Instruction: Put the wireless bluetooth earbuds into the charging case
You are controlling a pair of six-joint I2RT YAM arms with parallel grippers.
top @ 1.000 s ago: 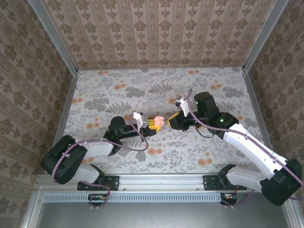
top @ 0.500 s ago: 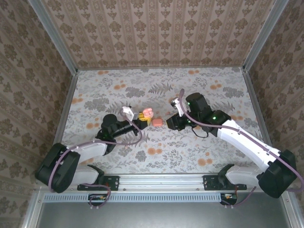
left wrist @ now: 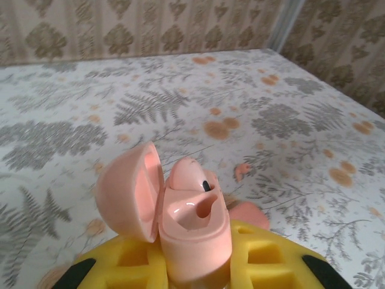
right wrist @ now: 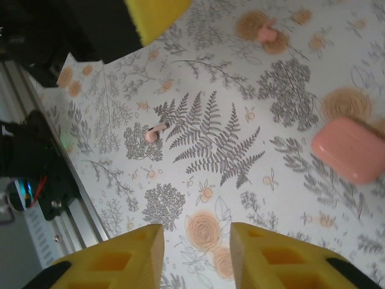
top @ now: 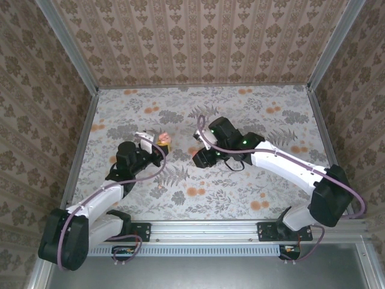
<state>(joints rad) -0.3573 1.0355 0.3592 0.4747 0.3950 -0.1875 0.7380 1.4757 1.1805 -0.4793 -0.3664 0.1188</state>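
Step, as I read it: fetch a loose bud for the open case. At the left of the top view, the left gripper [top: 159,142] is clamped on the charging case [left wrist: 192,232], which seems held above the table [top: 264,120]. It should hold that steady, mouth up, with the lid [left wrist: 128,192] swung clear. To its right, the right gripper [right wrist: 195,241] hangs over the print with fingers spread and nothing between them. In its wrist view the stemmed earbud [right wrist: 155,132] lies left of centre on a grey leaf. The upper earbud [right wrist: 267,30] sits top right of centre on an orange blossom (easy to lose against it). For either one: straddle the bud and pinch lightly, since it looks tiny and slick and may squirt out. Then line it up with the empty well [left wrist: 204,208]. At far right lies a closed pink rounded piece [right wrist: 351,150]; can't tell what it is.

Looks: the case is coral-pink, glossy and rounded, its lid hinged open at left. One well holds a rounded pink lump with a dark dot, probably a seated bud, but unsure.
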